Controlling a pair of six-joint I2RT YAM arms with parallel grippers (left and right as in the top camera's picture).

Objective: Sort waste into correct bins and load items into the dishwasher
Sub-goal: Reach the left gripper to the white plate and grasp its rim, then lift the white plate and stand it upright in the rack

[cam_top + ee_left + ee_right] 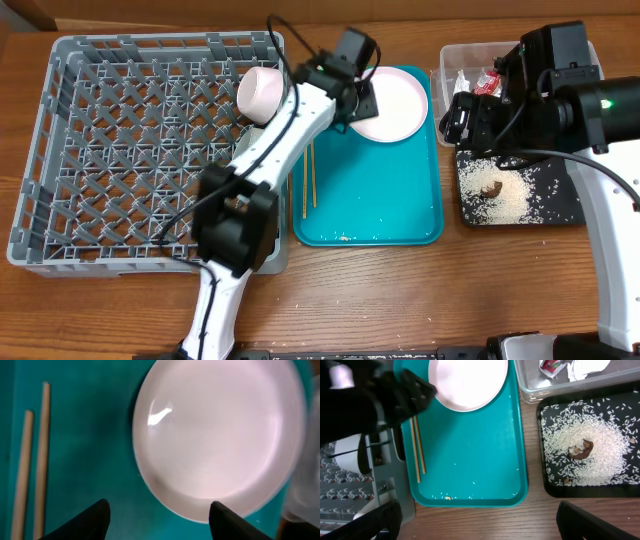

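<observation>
left gripper (160, 521) hangs open at the rim of the pink plate (220, 435) on the teal tray (380, 200), holding nothing; I'd drop lower and pinch that rim squarely, clear of the chopsticks (44, 460)

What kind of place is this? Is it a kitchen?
Probably a clean-up practice station on a wooden table, not a full kitchen: there's a grey dish rack, a teal tray holding a plate and chopsticks, and a black tray of leftover rice.
</observation>
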